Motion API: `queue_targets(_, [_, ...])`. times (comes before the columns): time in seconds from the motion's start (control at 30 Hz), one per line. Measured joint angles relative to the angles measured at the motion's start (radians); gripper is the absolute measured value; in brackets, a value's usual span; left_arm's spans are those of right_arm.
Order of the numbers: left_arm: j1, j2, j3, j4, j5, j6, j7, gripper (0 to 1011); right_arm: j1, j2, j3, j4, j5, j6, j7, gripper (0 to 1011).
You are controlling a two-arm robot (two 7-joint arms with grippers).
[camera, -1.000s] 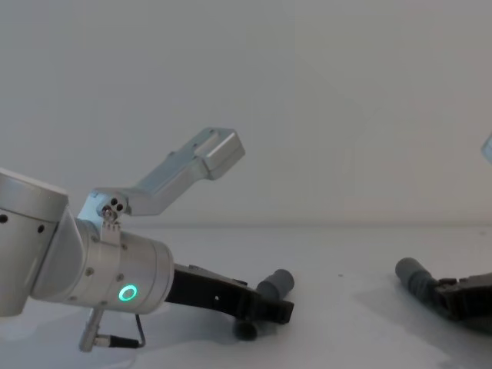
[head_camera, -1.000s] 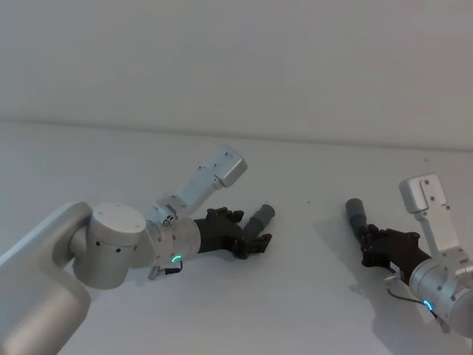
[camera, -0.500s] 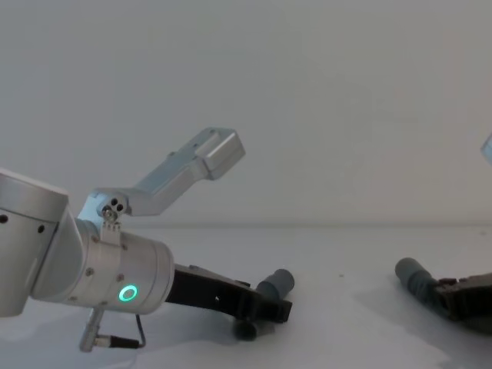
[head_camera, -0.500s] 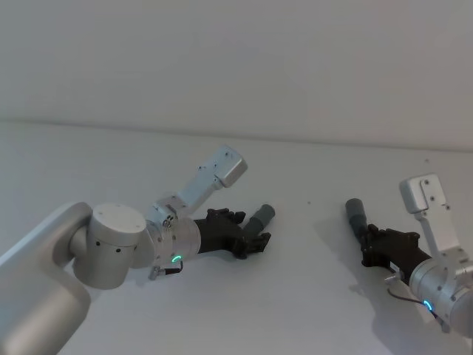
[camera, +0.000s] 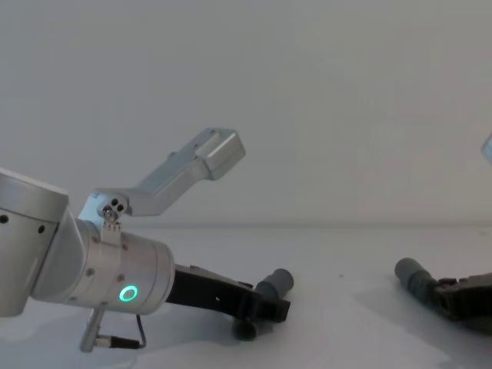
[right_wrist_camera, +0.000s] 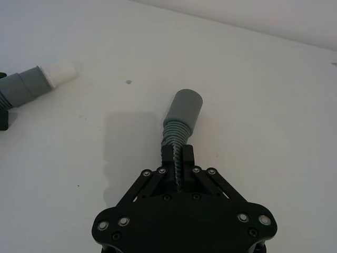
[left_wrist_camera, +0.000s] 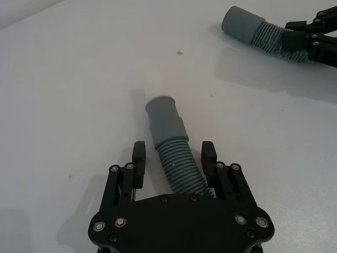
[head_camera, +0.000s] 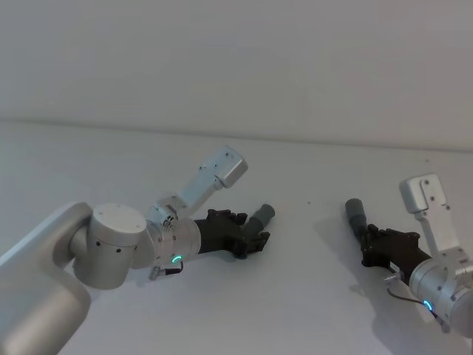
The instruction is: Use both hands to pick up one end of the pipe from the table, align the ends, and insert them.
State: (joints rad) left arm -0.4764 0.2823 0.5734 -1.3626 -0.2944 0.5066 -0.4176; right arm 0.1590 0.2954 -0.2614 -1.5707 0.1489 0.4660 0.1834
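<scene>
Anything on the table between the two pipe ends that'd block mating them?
Nothing visible. The left pipe end, lying inside the open left gripper, and the right pipe end, clamped in the right gripper, have only bare table between them.

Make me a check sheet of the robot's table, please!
Surface: white table, with a few tiny dark specks.
Job's things: left hose end sits between the left hand's fingers; right hose end sticks out of the right hand.
Clutter: nothing seen.
Hands: left hand open, one finger on each side of the hose, not touching it; right hand shut on its hose.
Cables: thin cable looping under the left wrist.
Surroundings: pale wall behind.
</scene>
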Motion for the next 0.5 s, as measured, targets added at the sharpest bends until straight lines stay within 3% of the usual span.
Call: queue_targets(0.5, [0.0, 0.0, 0.0, 0.0, 0.0, 0.0, 0.0, 522, 0.0, 0.0, 0.0, 0.0, 0.0, 0.0, 0.0, 74])
